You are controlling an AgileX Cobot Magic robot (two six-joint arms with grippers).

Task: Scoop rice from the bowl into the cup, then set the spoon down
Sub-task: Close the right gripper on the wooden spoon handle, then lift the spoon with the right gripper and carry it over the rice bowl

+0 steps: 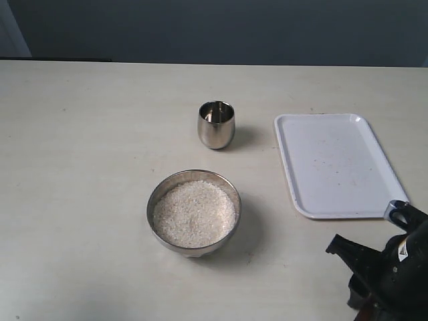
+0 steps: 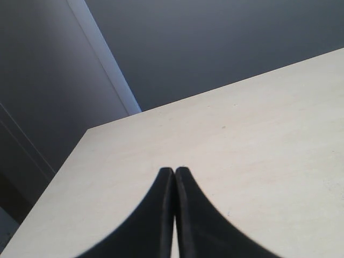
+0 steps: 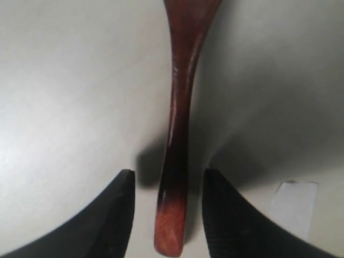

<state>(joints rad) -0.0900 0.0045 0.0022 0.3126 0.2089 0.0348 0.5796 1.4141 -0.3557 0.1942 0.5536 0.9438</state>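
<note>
The pale worktop [image 1: 80,200] carried everything. The white tray [image 1: 334,167] lay empty on the right side. The bowl [image 1: 151,200] sat near the middle, filled close to its rim with rice [image 1: 194,214] whose surface looked even and undug. The right end effector [image 3: 169,173] was low at the near right corner, just in front of the tray. Its jaws stood well apart on either side of the spoon handle, with a gap showing on both sides, so it gripped nothing. The left end effector [image 2: 174,171] was out of the exterior view. Its own camera showed its jaws pressed together and empty over bare worktop. The cup [image 1: 216,127] stood upright behind the bowl, apart from it and to the left of the tray. No rice could be made out inside it, though its shiny interior made that hard to confirm. The spoon [image 3: 180,107] lay on the worktop under the right end effector, handle end between the jaws and scoop pointing away. Judging by the full bowl and the seemingly empty cup, the task had barely begun. The spoon was to be grasped, and the scooping, pouring and setting down all remained.
</note>
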